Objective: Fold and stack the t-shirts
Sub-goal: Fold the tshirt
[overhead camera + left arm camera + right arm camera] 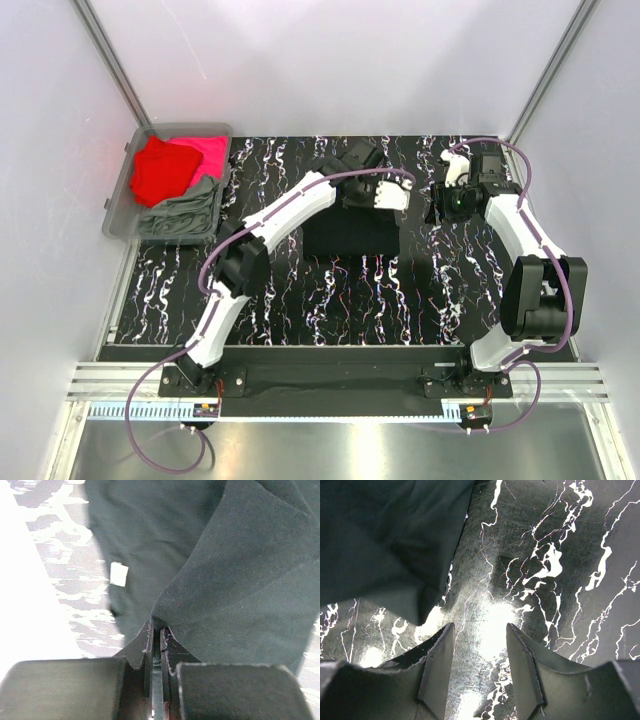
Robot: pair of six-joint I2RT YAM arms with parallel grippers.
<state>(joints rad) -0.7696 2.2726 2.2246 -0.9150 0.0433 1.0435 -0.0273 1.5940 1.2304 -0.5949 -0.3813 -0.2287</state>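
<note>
The left hand pinches the black t-shirt edge to fold it, while the released right hand hovers beside.

We can't read the blurred white tag on the black t-shirt, its far edge hidden under the left arm; at far-left desk corner, grey-green t-shirt sits partly under red t-shirt.

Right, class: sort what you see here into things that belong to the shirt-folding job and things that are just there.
Job:
- black t-shirt, pinched by the left tool
- red t-shirt, pink t-shirt and grey-green t-shirt, in the bin
- right tool, open

Just there:
- bin
- table
- metal rail
</note>
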